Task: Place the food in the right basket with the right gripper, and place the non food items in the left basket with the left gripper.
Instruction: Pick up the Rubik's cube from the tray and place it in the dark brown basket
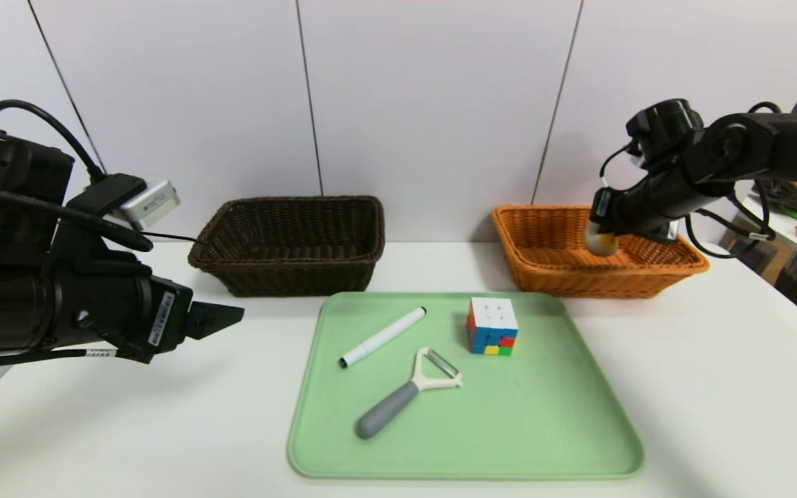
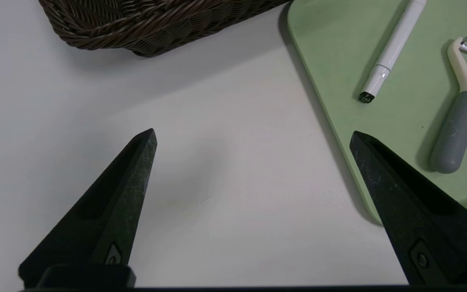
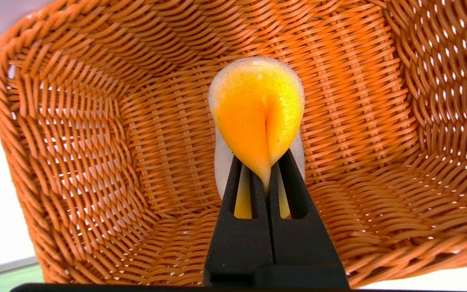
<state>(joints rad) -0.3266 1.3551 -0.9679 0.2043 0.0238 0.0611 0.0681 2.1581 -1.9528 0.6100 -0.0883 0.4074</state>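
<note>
1 item in play: your right gripper [image 3: 264, 170] is pinched tight on the bun [image 3: 258, 109], squashing it, hanging just over the orange basket [image 1: 551, 266] floor, so release goes straight down. Left gripper [image 2: 253, 138] parked spread wide, empty, nearest the marker [image 2: 391, 52].

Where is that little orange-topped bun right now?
In the head view, the bun is on the right, pinched in the right gripper above the orange basket.

Bright, even overhead light; soft shadows; sharp focus throughout.
</note>
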